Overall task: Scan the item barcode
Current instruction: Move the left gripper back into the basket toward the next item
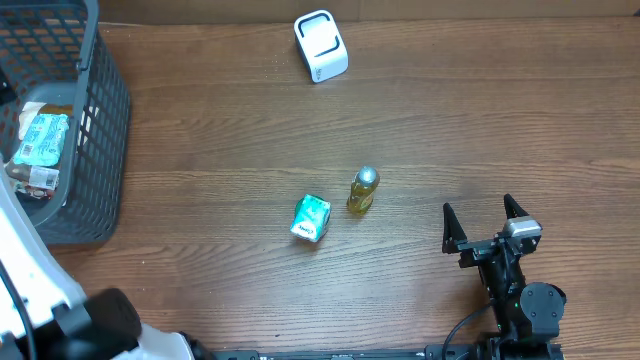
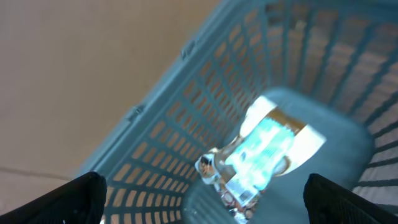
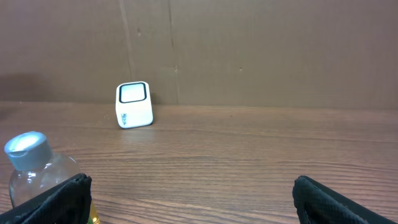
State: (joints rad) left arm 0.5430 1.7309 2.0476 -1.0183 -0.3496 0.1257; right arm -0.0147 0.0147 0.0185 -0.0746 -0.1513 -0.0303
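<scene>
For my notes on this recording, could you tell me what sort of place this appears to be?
Probably a mock shop checkout on a brown wooden table: a small white box-shaped scanner, a grey plastic mesh basket holding packets, plus a green carton and a silver-capped yellow bottle.

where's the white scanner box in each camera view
overhead: the white barcode scanner sits at the top, about the middle of the picture's width.
left wrist: not in it; only the basket and its contents show.
right wrist: left of centre, at the far edge of the table.
shared landmark: the silver-capped bottle, bottom left in the right wrist view; absent from the left wrist view.
</scene>
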